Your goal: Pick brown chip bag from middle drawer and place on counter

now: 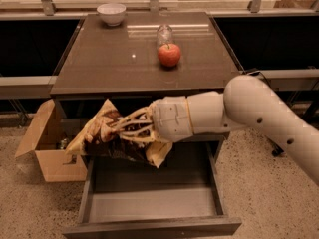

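Note:
My gripper (124, 132) is shut on the brown chip bag (99, 138), a crinkled dark-brown foil bag with tan edges. I hold it in the air above the left part of the open middle drawer (149, 205), just in front of the front edge of the counter (114, 66). The pale lattice fingers (130, 126) wrap the bag's middle. The white arm reaches in from the right. The drawer tray shows bare grey floor.
On the counter stand a red apple (169, 55), a clear glass jar (164, 34) behind it and a white bowl (111, 13) at the back left. An open cardboard box (47, 146) sits on the floor left of the cabinet. Speckled floor lies around.

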`<state>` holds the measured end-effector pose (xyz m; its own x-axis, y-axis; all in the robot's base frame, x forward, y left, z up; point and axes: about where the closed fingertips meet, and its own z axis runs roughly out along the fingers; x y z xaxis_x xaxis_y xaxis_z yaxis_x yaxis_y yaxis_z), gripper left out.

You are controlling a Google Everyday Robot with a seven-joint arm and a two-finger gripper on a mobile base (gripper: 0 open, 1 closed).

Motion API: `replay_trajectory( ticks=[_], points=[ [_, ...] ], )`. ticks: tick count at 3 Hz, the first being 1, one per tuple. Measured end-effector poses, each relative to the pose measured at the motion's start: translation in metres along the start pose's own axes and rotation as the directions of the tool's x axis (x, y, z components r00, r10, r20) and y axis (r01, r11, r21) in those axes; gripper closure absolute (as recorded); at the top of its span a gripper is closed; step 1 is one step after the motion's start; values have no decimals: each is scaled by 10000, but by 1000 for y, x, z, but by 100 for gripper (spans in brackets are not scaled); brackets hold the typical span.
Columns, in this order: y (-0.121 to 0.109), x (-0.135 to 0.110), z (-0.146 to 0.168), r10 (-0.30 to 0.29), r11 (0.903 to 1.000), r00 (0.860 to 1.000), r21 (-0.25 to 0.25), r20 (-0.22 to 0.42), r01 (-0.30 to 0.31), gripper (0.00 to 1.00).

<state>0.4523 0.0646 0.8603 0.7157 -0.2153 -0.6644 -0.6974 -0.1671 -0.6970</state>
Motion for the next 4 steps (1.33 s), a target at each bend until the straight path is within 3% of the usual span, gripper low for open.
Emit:
replay_trajectory(
  ticks=[1,2,3,4],
  points=[
    [-10,-1,-6,-94,9998,9999,160,-43,95,100],
    [-46,-4,-4,-632,9964,9979,557,-110,638,100],
    [-98,-7,3,-1417,9888,9892,420,-388,1433,100],
    [-149,-6,17,-1981,9801,9787,-36,-533,1982,100]
  ],
)
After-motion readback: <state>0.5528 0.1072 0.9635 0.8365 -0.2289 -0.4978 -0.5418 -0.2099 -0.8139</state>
